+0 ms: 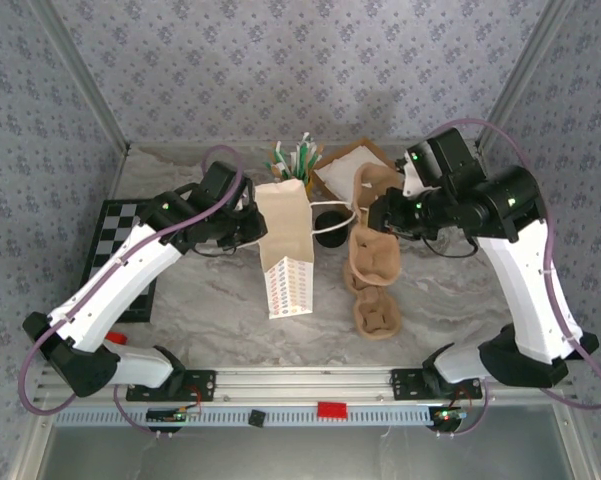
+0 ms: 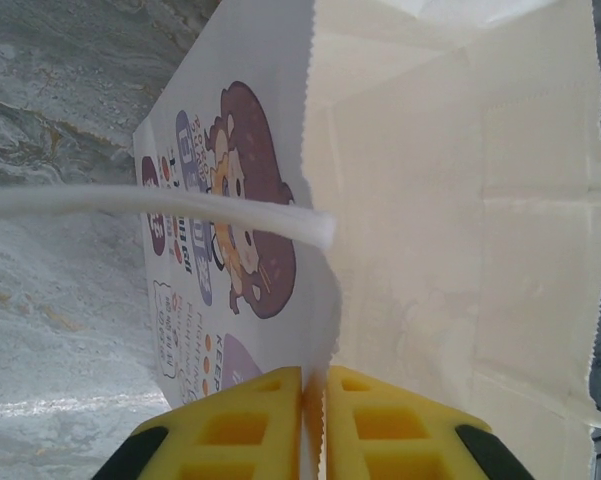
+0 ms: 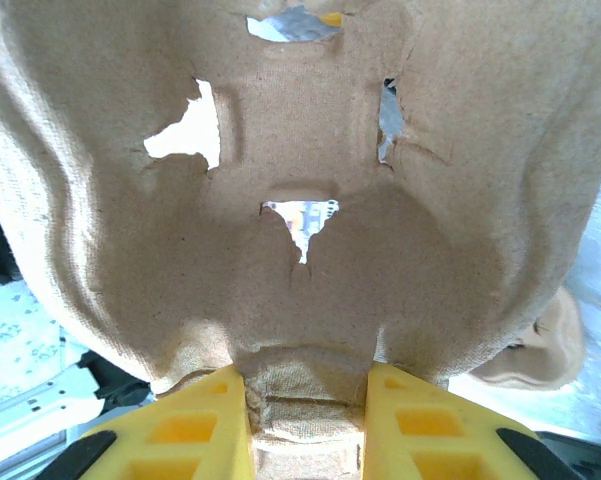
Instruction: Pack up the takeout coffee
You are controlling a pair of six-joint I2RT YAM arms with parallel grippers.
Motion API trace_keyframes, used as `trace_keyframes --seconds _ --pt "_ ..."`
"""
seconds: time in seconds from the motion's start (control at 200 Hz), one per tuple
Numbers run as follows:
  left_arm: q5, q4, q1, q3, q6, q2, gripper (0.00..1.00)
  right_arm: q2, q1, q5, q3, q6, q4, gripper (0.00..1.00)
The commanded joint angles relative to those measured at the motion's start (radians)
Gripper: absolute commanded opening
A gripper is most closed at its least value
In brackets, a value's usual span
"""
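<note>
— At mid-desk, seen from the top camera, the paper bag point(image 1: 285, 240) sits between the arms. Left fingers point(image 1: 252, 228) are at its edge, and right fingers point(image 1: 378, 222) hang a pulp cup carrier point(image 1: 373, 255) near it. What worries you?

— Crowding. A dark round thing point(image 1: 330, 236), cup or lid, I cannot tell which, lies between bag and carrier. A second carrier point(image 1: 377, 315) lies on the desk point(image 1: 460, 290) near the held one's lower end. A swing toward the bag could knock either.

— And the left wrist camera?

— Left fingers point(image 2: 312, 425) are all but closed, pinching one paper wall of the bag point(image 2: 460, 230) at its rim. With one wall held, the mouth may sag shut. The cord handle point(image 2: 160, 205) reaches across to the rim, and I'd guess it could snag the carrier's edge.

— Right wrist camera?

— Right fingers point(image 3: 305, 430) stand part open, clamped on a narrow tab of the carrier point(image 3: 300, 150). The pulp is torn through in several spots. That is a thin grip on weak material. Pushed against the bag's rim, it might fold, rip or slip out.

— So the carrier is not packed yet?

— No. It hangs outside, and the part of the bag's inside that I can see is bare.
</note>
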Motion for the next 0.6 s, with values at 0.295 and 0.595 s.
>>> trace_keyframes --seconds 0.295,0.595 --pt "0.008 -0.04 0.003 0.053 0.048 0.003 0.02 0.136 0.148 0.011 0.127 0.101 0.147 0.27" --pt "0.013 -0.011 0.002 0.052 0.026 -0.021 0.0 0.247 0.204 0.047 0.147 0.14 0.246 0.26"
